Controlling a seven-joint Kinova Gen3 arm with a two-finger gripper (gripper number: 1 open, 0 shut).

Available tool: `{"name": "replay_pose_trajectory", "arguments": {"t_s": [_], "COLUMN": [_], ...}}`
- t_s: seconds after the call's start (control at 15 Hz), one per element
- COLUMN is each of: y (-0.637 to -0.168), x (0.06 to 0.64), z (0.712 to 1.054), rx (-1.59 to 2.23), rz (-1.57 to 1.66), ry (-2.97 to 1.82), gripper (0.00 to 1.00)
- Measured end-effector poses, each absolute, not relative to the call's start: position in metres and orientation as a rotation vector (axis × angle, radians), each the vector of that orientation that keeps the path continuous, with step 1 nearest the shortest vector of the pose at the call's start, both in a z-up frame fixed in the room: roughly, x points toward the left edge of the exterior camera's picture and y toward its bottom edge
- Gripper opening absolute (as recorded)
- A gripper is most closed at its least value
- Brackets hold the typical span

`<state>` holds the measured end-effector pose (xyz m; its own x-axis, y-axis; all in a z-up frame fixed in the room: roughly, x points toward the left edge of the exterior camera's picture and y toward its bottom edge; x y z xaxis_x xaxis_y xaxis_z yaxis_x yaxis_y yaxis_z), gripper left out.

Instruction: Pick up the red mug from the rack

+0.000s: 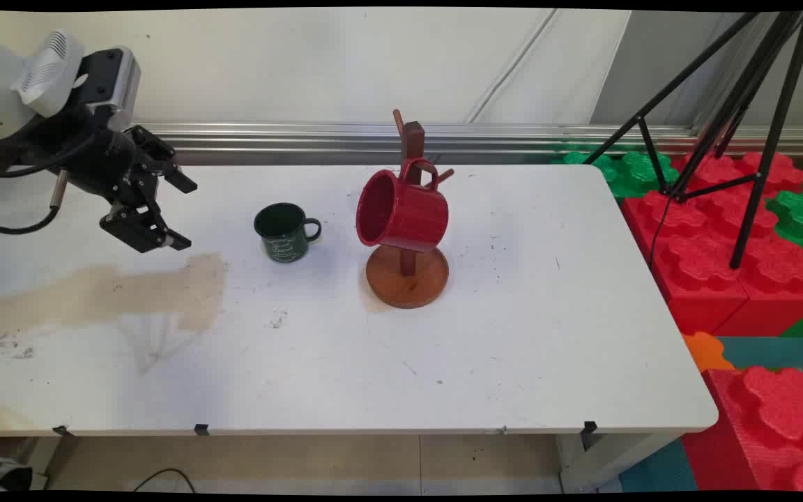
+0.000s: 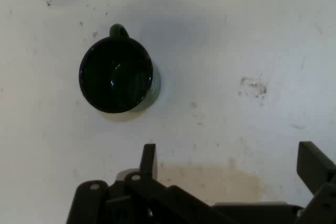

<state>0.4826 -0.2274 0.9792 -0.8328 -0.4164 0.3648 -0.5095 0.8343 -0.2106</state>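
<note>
My black gripper (image 1: 183,215) hangs open above the table's left side, nothing between its fingers. In the hand view the gripper (image 2: 231,163) shows its two fingers wide apart at the bottom edge. A small dark green mug (image 1: 284,231) stands upright on the white table (image 1: 527,348), to the right of the gripper, handle pointing right. From the hand camera the green mug (image 2: 116,74) appears from above, empty, apart from the fingers. Further right a red mug (image 1: 401,212) hangs by its handle on a wooden mug tree (image 1: 408,272).
A brownish stain (image 1: 109,293) spreads over the table's left part, below the gripper. Red and green foam blocks (image 1: 729,230) and a black tripod (image 1: 743,104) stand off the table's right end. A metal rail (image 1: 373,136) runs along the wall behind.
</note>
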Motion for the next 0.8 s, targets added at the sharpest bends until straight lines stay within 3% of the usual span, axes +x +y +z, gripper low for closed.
{"name": "replay_pose_trajectory", "arguments": {"t_s": [0.8], "y": [-0.201], "x": [0.459], "z": [1.004], "rx": [0.886], "rz": [0.434], "ry": [-2.508], "gripper": [1.00]}}
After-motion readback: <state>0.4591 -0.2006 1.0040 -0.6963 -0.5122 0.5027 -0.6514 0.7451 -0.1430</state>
